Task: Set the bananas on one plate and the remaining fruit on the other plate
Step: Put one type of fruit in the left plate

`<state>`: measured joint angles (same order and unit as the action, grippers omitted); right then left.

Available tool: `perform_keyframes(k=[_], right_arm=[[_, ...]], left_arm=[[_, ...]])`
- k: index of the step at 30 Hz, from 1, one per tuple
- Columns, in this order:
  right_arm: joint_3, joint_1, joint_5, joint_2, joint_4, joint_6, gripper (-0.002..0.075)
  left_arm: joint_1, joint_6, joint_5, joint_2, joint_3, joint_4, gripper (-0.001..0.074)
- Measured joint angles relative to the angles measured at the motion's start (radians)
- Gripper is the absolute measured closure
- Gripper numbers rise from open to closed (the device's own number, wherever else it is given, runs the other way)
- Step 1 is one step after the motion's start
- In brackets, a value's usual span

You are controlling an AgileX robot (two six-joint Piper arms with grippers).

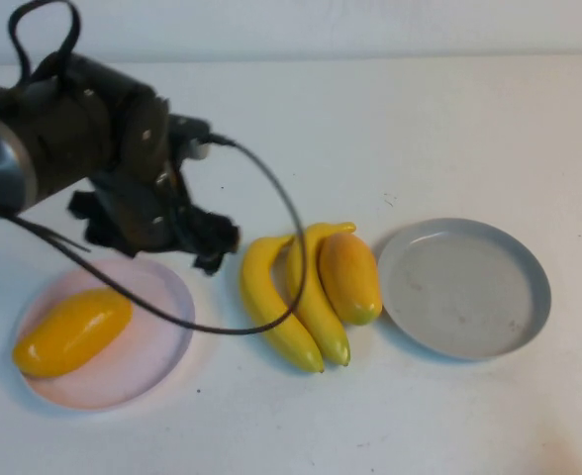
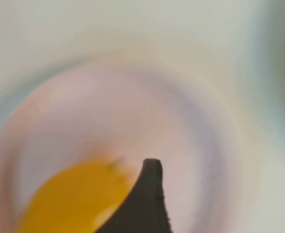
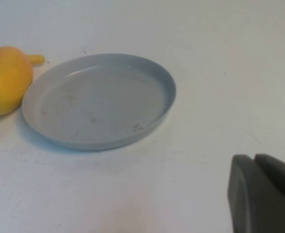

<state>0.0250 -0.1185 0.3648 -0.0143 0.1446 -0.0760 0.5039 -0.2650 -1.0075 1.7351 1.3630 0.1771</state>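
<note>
Landmark: the pink plate (image 1: 167, 346), low on the table's (image 1: 449, 129) left side.
Pink plate, contents: one mango-like fruit (image 1: 71, 332) lying on its left half, one end reaching over the left rim; the right half is bare.
Left gripper (image 1: 187, 233): hangs over the pink plate's far rim, jaws apart and holding nothing (in its wrist view one dark fingertip (image 2: 145, 199) shows above the plate and the fruit, nothing between).
Cable (image 1: 271, 198): loops from the left arm out to the right of the pink plate and back across its right half.
Bananas (image 1: 291, 297): two, side by side on the bare table just right of the pink plate, touching each other, on neither plate.
Second mango-like fruit (image 1: 350, 277): right of the bananas, leaning against the nearer one, on the table.
Grey plate (image 1: 464, 287): farther right again, just beside that fruit; whether they touch, cannot tell.
Right gripper (image 3: 263, 194): out of the high view; jaws closed with nothing between them, on the near side of the grey plate, well apart from it.
Open room: wide bare table beyond the pink plate and behind the whole row; a narrow strip in front, toward the near edge.
In the way: bananas and fruit packed tight between the two plates.
</note>
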Motion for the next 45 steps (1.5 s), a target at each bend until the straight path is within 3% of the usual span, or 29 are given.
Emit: perform_keyframes(k=[6, 11, 19, 37, 43, 45], right_arm=[[0.0, 0.0, 0.0, 0.0, 0.0, 0.0, 0.0741], [0.0, 0.0, 0.0, 0.0, 0.0, 0.0, 0.0741], [0.0, 0.0, 0.0, 0.0, 0.0, 0.0, 0.0741], [0.0, 0.0, 0.0, 0.0, 0.0, 0.0, 0.0741], [0.0, 0.0, 0.0, 0.0, 0.0, 0.0, 0.0741], [0.0, 0.0, 0.0, 0.0, 0.0, 0.0, 0.0741]], left_arm=[[0.166, -0.012, 0.013, 0.131, 0.263, -0.113, 0.0066], [0.234, -0.012, 0.009, 0.283, 0.403, -0.134, 0.0066], [0.25, -0.015, 0.009, 0.425, 0.501, -0.139, 0.0066], [0.252, -0.017, 0.033, 0.466, 0.509, -0.129, 0.0069], [0.252, -0.015, 0.035, 0.466, 0.509, -0.129, 0.0199], [0.252, -0.015, 0.035, 0.466, 0.509, -0.129, 0.0201]])
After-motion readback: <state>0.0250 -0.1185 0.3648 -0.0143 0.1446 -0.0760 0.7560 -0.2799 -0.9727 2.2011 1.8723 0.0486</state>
